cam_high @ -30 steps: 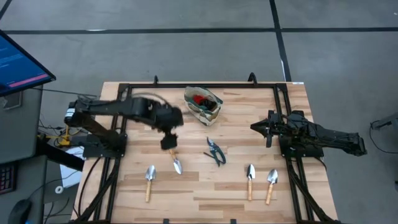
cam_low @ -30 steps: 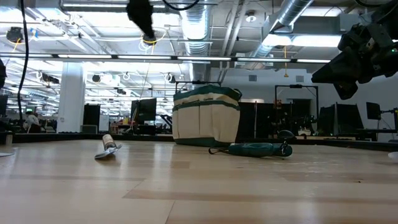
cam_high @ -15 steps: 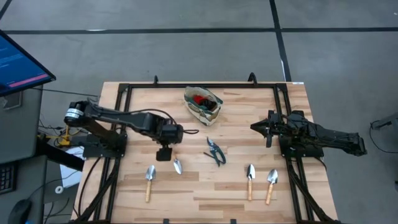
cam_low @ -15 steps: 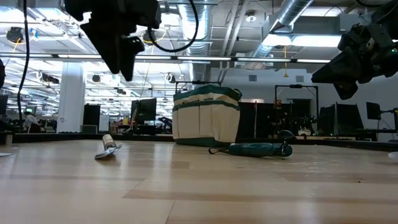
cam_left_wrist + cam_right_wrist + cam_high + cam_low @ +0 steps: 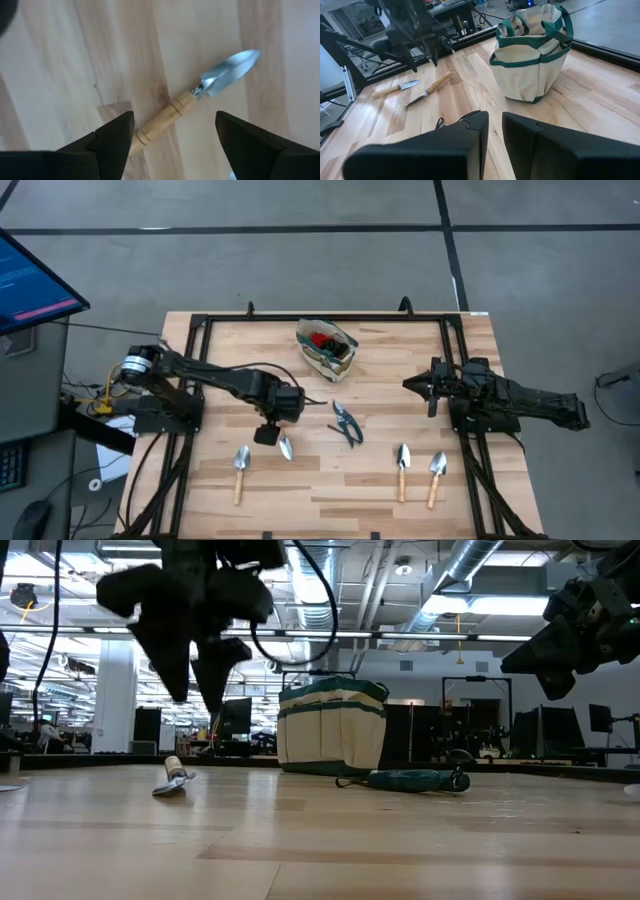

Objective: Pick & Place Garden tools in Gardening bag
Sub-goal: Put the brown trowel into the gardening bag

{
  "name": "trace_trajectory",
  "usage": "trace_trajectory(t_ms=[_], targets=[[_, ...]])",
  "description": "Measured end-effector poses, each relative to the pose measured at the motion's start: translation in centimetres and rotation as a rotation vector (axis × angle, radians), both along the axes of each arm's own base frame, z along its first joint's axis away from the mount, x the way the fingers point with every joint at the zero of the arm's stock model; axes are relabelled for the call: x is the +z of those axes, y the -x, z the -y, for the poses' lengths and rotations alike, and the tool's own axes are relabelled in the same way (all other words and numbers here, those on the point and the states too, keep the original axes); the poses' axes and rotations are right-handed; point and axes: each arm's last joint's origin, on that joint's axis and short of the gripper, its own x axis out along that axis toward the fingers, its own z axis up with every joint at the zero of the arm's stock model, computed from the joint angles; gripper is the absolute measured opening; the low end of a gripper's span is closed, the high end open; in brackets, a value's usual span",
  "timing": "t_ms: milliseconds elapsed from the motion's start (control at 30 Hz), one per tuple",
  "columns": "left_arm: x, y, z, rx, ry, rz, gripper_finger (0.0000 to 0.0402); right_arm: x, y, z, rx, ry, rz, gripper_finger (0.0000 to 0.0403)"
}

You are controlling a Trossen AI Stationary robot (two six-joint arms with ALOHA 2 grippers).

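Note:
My left gripper point(image 5: 175, 145) hangs open, pointing down, just above a trowel point(image 5: 200, 97) with a wooden handle and a silver blade. Its fingers stand on either side of the handle's free end without touching it. The trowel point(image 5: 284, 445) lies flat on the table left of centre. The beige and green bag point(image 5: 326, 348) stands at the back middle with something red point(image 5: 322, 338) inside. My right gripper point(image 5: 495, 132) waits at the right point(image 5: 412, 385), fingers close together and holding nothing.
Another trowel point(image 5: 240, 470) lies near the front left, and two more point(image 5: 402, 468) point(image 5: 436, 475) near the front right. Dark-handled shears point(image 5: 345, 423) lie between the bag and the trowels. A black frame point(image 5: 200, 330) borders the table.
My left gripper has come down from high above the table toward the trowel, shifting toward the near edge and rolling at the wrist. Its fingers have stayed open. Nothing on the table has moved.

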Motion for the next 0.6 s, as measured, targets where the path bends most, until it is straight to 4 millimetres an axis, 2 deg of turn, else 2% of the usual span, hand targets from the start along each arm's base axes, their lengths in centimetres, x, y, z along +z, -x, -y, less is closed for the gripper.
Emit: trace_trajectory(t_ms=[267,600], targets=[[-2.0,-1.1,0.2,-0.057,-0.026,-0.078,0.0280,0.0,0.0,0.0,0.000,0.000,0.000,0.0050],[-2.1,-1.2,0.2,-0.052,-0.024,-0.078,0.0280,0.0,0.0,0.0,0.000,0.000,0.000,0.0050]])
